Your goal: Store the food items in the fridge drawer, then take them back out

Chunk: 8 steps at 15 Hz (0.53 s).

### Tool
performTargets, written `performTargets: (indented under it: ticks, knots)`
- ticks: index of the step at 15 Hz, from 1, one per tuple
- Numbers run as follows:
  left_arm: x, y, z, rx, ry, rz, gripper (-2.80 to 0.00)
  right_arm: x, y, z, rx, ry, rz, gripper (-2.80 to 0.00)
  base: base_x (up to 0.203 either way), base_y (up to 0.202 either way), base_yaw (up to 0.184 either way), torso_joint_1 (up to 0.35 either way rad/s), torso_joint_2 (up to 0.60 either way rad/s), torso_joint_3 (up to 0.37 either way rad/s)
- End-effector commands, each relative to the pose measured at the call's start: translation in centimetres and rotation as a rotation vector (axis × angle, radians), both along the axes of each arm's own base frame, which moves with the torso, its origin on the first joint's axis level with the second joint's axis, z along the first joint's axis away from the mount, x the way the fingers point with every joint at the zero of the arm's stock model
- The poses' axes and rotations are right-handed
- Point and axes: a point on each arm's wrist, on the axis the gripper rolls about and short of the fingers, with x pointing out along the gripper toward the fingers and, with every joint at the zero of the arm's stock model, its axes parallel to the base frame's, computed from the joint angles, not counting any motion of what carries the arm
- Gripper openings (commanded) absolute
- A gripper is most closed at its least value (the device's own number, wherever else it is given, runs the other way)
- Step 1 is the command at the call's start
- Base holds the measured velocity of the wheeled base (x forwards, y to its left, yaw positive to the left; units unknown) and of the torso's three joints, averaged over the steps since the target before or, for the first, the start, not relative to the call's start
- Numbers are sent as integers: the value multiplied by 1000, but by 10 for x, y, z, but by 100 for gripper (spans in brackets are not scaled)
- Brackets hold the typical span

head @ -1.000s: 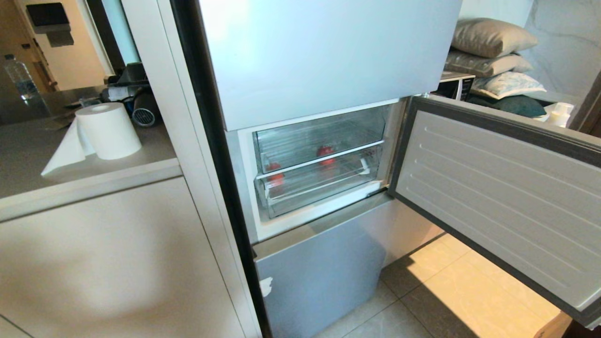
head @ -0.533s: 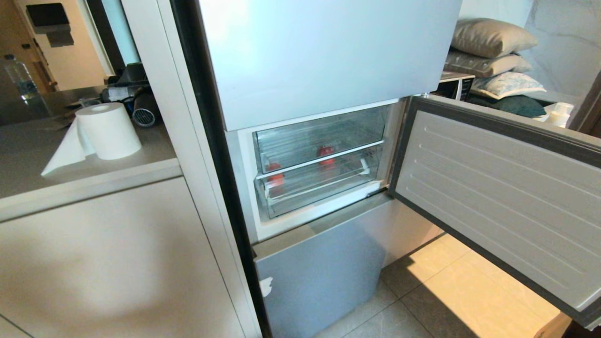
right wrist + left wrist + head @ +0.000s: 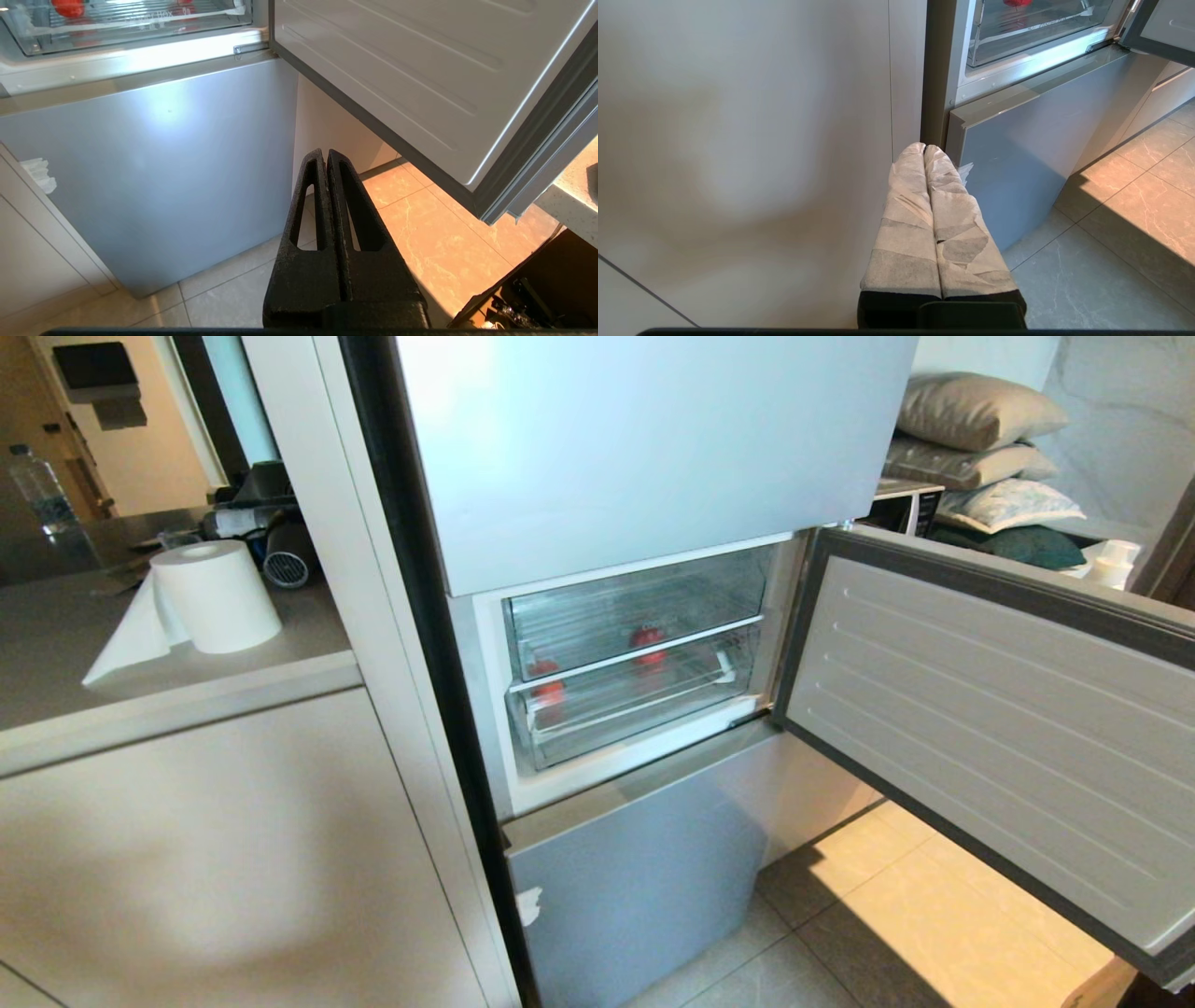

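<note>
Fridge drawer (image 3: 635, 705): two food items (image 3: 647, 637).

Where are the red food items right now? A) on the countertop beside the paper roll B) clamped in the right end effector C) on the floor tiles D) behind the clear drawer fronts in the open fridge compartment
D: both red food items show through the clear plastic of the fridge drawer area, with the fridge door swung open; the right end effector is shut and empty, held in the air in front of the fridge.
</note>
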Motion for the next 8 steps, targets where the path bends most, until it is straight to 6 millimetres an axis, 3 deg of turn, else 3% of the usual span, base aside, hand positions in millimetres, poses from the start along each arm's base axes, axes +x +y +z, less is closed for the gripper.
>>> performTargets:
  ticks: [1, 5, 8]
  knots:
    - [0, 0, 0, 0, 2, 0, -280, 0, 0, -1, 4, 2, -1, -280, 0, 0, 0, 0, 0, 0]
    - [0, 0, 0, 0, 1, 0, -280, 0, 0, -1, 44, -2, -12, -280, 1, -1, 20, -1, 1, -1]
    - [0, 0, 0, 0, 2, 0, -280, 0, 0, -1, 45, -2, -14, -280, 2, -8, 167, 4, 1, 2]
